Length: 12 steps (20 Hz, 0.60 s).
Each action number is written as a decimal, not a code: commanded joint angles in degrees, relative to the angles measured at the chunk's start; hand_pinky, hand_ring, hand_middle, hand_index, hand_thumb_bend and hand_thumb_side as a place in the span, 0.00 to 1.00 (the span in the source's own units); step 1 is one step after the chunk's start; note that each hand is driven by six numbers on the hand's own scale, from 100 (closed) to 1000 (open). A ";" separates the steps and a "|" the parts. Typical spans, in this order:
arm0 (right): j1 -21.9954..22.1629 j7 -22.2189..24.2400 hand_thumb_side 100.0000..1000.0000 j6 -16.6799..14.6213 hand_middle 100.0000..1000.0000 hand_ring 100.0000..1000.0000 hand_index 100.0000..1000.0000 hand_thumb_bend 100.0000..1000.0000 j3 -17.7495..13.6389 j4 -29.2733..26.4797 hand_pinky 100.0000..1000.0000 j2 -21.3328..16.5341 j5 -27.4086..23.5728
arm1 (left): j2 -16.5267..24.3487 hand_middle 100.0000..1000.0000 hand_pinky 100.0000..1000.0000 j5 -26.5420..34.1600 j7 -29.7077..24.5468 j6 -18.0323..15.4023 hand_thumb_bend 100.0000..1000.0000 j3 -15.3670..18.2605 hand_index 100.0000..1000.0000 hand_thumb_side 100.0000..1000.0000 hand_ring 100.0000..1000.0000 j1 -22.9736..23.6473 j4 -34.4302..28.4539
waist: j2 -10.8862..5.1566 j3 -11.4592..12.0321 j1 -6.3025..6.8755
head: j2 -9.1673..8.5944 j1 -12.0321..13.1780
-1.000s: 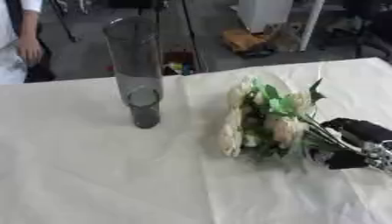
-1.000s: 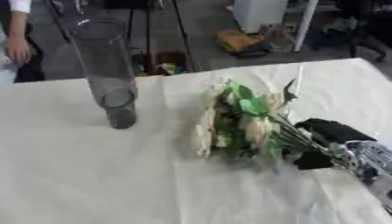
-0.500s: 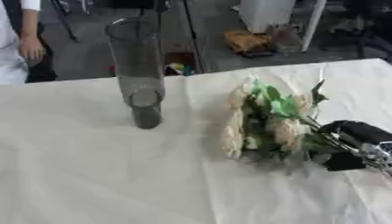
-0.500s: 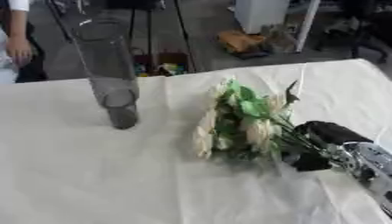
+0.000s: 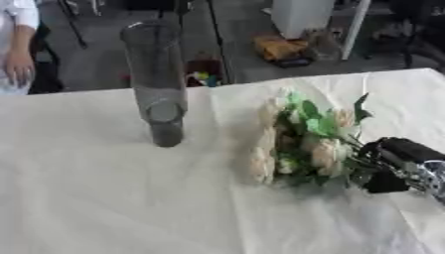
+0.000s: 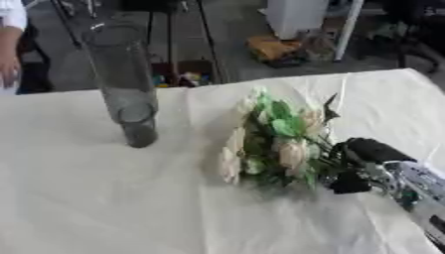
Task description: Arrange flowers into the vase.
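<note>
Presently we find the task at its opening stage. The vase point(image 5: 156, 82), a tall clear cylinder, stands upright on the white cloth of the table point(image 5: 104, 198), toward the far left of the work area, and we see nothing inside it. The flowers point(image 5: 300, 141), a bunch of cream blooms with green leaves, lie on their side on the cloth to the right of the vase and well apart from it, heads pointing toward the far edge and the vase, stems running back toward the right.

We note the right hand point(image 6: 361, 166) at the stem end of the bunch, coming in from the right edge. Its dark fingers point(image 6: 372, 150) curl over the stems from above and a dark thumb tip shows below them, so we judge that the hand is closing round the stems; the exact contact is hidden among the leaves. The bunch itself rests on the cloth and is not lifted.

The left hand does not appear in either view.

Under way, as far as we can see: the grasp on the stems. Outstanding: raising the bunch, turning it stems-down, carrying it across to the vase mouth and lowering the stems in. The wide mouth of the vase will, in our judgement, still demand careful alignment.
</note>
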 commanded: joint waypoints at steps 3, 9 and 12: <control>-1.14 -0.64 0.46 0.48 0.47 0.45 0.72 0.00 -0.08 0.86 0.42 -0.98 -0.49 | 0.62 0.89 0.79 0.03 0.05 0.21 0.00 0.14 0.94 1.00 0.94 -0.80 -0.97 | -0.94 0.11 -0.10 | -0.92 -0.25; -2.03 -1.53 0.43 0.89 0.40 0.38 0.62 0.00 0.44 1.98 0.34 -0.53 -0.87 | 0.59 0.88 0.79 -0.01 0.01 0.36 0.00 0.09 0.94 1.00 0.94 -0.79 -0.97 | -0.91 0.22 -0.11 | -1.06 -0.56; -2.34 -1.93 0.41 1.14 0.36 0.34 0.56 0.00 0.54 2.48 0.29 -0.35 -1.08 | 0.57 0.88 0.79 -0.01 0.04 0.42 0.00 0.11 0.94 1.00 0.94 -0.80 -0.97 | -0.85 0.30 -0.12 | -1.07 -0.63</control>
